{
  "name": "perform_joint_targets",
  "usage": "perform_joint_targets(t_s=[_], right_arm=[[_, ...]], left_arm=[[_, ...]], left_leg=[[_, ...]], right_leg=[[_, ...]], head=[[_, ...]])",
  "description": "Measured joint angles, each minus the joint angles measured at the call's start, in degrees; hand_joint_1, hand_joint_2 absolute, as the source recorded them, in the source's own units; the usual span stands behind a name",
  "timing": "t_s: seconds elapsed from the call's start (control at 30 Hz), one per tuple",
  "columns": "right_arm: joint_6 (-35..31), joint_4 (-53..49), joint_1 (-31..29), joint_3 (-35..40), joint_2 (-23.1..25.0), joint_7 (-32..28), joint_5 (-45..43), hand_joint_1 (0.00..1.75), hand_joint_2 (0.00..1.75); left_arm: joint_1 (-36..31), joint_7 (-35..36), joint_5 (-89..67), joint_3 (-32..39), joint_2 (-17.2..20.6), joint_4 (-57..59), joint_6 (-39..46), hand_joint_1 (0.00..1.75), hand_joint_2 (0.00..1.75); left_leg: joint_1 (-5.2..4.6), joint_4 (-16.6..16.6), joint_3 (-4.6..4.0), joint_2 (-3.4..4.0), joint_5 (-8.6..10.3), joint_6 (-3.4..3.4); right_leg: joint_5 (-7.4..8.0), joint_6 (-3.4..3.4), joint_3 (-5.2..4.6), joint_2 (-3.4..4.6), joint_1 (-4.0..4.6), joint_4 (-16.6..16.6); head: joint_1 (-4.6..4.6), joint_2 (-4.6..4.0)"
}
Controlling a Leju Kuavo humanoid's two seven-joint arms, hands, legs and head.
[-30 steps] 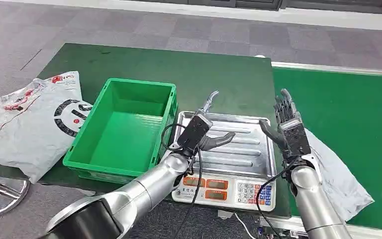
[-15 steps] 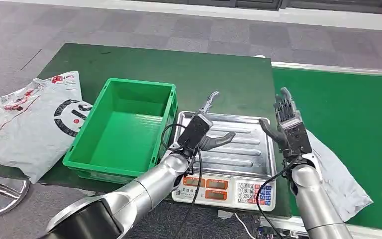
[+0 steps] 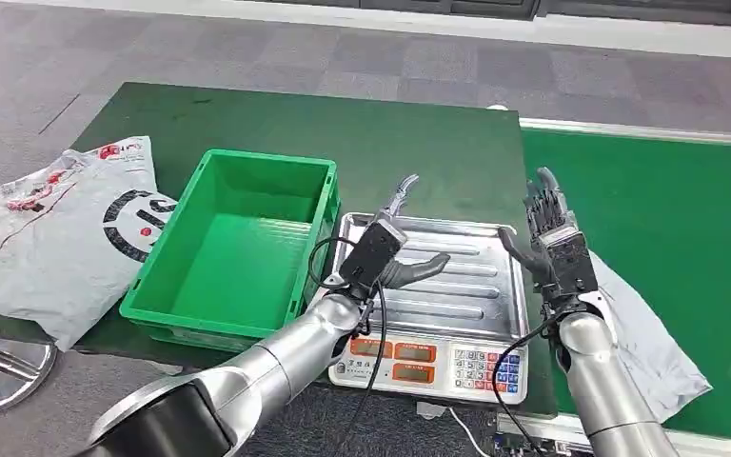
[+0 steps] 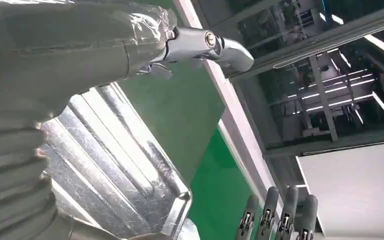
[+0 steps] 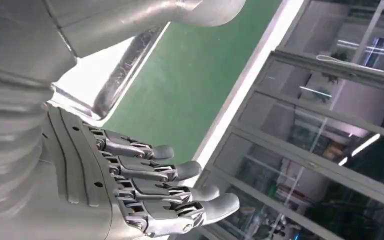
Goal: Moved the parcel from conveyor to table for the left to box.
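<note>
Parcel (image 3: 649, 343) lies on the conveyor (image 3: 685, 219) edge under the right hand (image 3: 557, 243), fingers apart, nearer than the left hand (image 3: 390, 249), fingers apart too.

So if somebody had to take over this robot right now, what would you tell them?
Left hand: open, holding nothing, raised over the scale tray.
Right hand: open, holding nothing, raised at the tray's right edge, above the far end of the parcel.
Parcel: lying flat on the conveyor, partly behind the right arm.
Box: green, nothing in it, on the table left of the scale. Another printed bag lies left of it.
Done: nothing visible yet.
Left: right hand picks up the parcel and sets it on the table; left hand boxes it.
</note>
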Motion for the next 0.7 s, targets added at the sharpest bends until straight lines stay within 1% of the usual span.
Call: perform_joint_targets(t_s=[0.7], right_arm=[[-0.79,0.28,0.68,0.00,0.11,0.50,1.31,0.00,1.75]], left_arm=[[0.27,-0.39,-1.03,0.02,0.00,0.07,-0.22,0.00,1.75]], left_leg=[[0.00,0.00,0.00,0.00,0.00,0.00]], right_leg=[[0.00,0.00,0.00,0.00,0.00,0.00]], head=[[0.00,0.00]])
